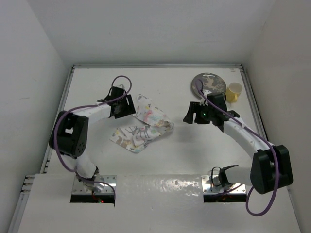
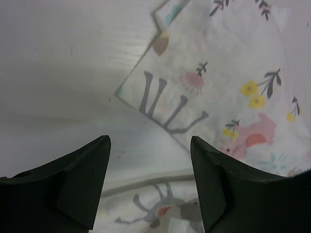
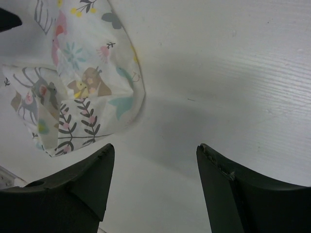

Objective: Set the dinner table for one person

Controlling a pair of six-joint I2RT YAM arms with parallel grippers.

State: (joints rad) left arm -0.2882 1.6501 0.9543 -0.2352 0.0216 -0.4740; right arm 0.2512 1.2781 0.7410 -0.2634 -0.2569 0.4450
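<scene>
The dinner table (image 1: 160,82) is a large white top with a thin metal rail. A crumpled cloth (image 1: 143,125) printed with pastel animals and leaves lies at its middle. My left gripper (image 1: 131,108) is open and empty at the cloth's left edge; in the left wrist view the gripper (image 2: 150,145) hangs over folded cloth (image 2: 218,87) and bare table (image 2: 63,63). My right gripper (image 1: 188,116) is open and empty just right of the cloth; in the right wrist view the gripper (image 3: 153,150) is above bare table (image 3: 233,73), with the cloth (image 3: 82,82) ahead on the left.
A grey patterned plate (image 1: 208,83) lies at the back right, with a yellow cup (image 1: 234,91) beside it on the right, near the right rail. White walls close in the table on three sides.
</scene>
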